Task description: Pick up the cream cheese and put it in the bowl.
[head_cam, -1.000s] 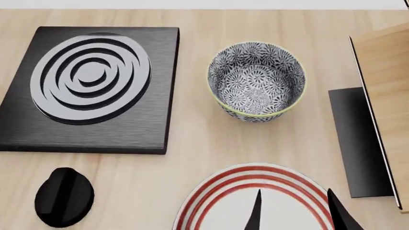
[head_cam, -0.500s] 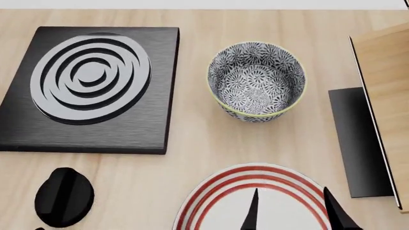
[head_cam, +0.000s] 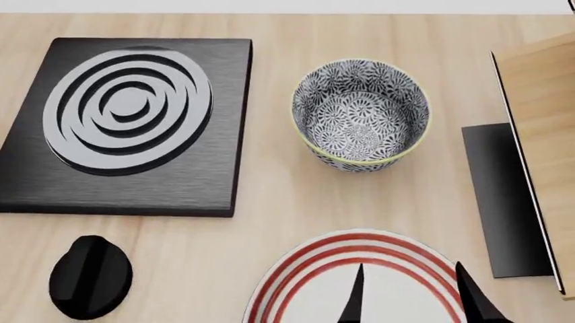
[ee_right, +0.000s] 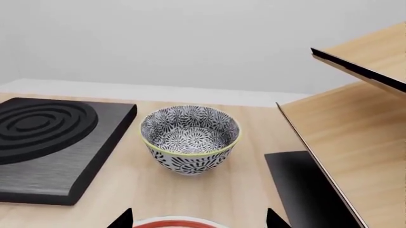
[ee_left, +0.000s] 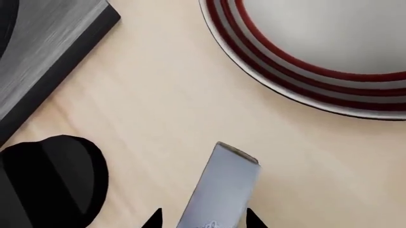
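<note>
The cream cheese (ee_left: 221, 185), a flat silver-grey box, shows only in the left wrist view. It juts out from between the tips of my left gripper (ee_left: 204, 219), which is shut on it above bare wood, between a black knob and the plate. Neither it nor the left gripper appears in the head view. The bowl (head_cam: 359, 114), black-and-white floral with a yellowish rim, stands empty at the table's middle; the right wrist view shows the bowl (ee_right: 189, 137) straight ahead. My right gripper (head_cam: 411, 296) hangs open over the plate's near part, holding nothing.
A white plate with red rings (head_cam: 297, 269) lies in front of the bowl. A black stove slab with grey rings (head_cam: 126, 121) fills the left, with a black knob (head_cam: 90, 276) near it. A wooden cabinet (head_cam: 539, 121) and a black mat (head_cam: 503, 202) bound the right.
In the head view the right gripper's fingertips have crept slightly farther over the plate. The bowl, plate and stove have not moved.
</note>
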Available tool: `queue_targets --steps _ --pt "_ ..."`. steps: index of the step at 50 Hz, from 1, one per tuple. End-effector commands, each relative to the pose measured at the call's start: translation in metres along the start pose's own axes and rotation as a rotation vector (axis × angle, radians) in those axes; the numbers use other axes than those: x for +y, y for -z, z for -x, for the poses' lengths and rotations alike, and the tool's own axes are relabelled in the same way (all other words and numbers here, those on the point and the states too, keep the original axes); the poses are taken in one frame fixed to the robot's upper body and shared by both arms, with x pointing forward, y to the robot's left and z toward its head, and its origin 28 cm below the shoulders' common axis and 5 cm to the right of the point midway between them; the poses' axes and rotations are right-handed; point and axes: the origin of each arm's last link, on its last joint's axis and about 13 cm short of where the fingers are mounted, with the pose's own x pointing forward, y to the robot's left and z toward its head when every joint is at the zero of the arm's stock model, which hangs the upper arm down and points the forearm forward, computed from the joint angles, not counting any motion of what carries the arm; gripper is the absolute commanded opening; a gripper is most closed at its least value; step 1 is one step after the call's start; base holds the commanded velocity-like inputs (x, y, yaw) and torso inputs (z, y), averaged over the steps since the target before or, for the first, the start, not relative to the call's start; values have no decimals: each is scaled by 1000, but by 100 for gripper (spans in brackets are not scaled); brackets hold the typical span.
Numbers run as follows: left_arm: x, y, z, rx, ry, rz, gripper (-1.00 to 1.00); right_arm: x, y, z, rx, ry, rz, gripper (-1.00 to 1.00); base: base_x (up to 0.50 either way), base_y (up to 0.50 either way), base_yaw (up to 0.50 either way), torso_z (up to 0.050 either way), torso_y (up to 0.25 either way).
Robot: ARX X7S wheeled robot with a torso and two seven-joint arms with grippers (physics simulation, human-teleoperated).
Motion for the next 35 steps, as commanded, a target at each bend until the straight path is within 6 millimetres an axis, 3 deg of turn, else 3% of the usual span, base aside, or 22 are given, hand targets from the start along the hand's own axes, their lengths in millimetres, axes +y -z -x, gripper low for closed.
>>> queue_targets --steps 1,9,13,15,26,35 --pt "-3 4 -2 23 46 19 -100 0 -3 1 -6 4 0 100 0 0 0 0 0" --pt "-3 3 -1 6 40 30 -100 -1 -1 1 -3 5 -1 100 0 0 0 0 -2" --pt "3 -5 7 -57 -5 94 -100 -1 1 -1 0 6 -1 100 3 0 0 0 -3" --pt "-2 4 0 -89 -31 126 -100 -1 3 -3 4 5 -2 100 0 -1 0 0 0" --pt "8 -5 4 -191 -115 258 -100 0 5 -7 6 -3 -5 100 0 0 0 0 0" --pt "11 -14 17 -298 -165 298 -100 -1 6 -7 8 4 2 100 0 0 0 0 0"
